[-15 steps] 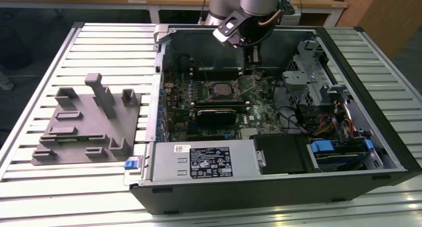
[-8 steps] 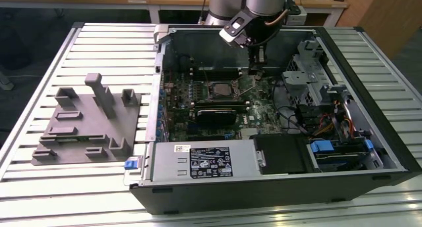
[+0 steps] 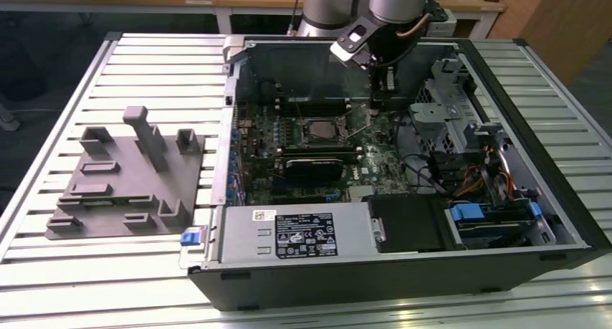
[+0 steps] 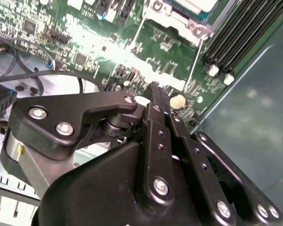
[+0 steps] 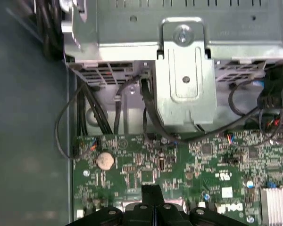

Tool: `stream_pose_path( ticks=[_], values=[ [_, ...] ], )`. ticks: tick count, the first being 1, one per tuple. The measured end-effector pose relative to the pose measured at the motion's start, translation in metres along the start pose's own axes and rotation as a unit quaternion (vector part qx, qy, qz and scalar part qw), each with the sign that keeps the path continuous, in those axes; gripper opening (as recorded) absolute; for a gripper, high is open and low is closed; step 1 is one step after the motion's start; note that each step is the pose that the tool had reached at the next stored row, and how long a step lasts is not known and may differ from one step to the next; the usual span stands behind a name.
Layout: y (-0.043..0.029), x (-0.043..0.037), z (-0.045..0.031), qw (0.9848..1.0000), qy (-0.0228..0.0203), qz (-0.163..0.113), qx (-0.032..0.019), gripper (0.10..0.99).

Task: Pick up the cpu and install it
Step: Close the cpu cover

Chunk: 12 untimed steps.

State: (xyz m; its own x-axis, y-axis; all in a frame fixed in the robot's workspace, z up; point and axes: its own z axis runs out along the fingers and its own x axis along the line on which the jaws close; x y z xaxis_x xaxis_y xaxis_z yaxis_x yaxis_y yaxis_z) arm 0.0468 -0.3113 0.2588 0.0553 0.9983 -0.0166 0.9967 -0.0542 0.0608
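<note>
The cpu (image 3: 319, 132) is a small silvery-white square lying inside the socket frame on the green motherboard (image 3: 383, 157) of the open computer case. In the second wrist view one corner of the cpu (image 4: 194, 4) shows inside that frame. My gripper (image 3: 374, 99) hangs inside the case, beside the socket on the exterior view's right and toward the case's back wall. Its black fingers are shut together with nothing between them, as both wrist views show (image 4: 155, 89) (image 5: 152, 190). The tips sit just above the board, close to a thin metal rod (image 4: 193, 66) running from the socket.
A grey slotted fixture (image 3: 125, 178) lies on the slatted table at the exterior view's left. Inside the case are a silver power-supply box (image 3: 306, 232), a black heatsink block (image 3: 311, 168), a metal drive cage (image 5: 184, 70) with cables, and a coin battery (image 5: 104, 160).
</note>
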Motion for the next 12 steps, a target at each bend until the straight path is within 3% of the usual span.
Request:
stream_pose_path(
  ticks=[8,12],
  values=[
    [0.0073,0.0005,0.0034,1.0000,-0.0001,0.000,0.0001,0.106],
    [0.0089,0.0006,0.0091,1.0000,0.0000,0.000,0.0001,0.106]
  ],
)
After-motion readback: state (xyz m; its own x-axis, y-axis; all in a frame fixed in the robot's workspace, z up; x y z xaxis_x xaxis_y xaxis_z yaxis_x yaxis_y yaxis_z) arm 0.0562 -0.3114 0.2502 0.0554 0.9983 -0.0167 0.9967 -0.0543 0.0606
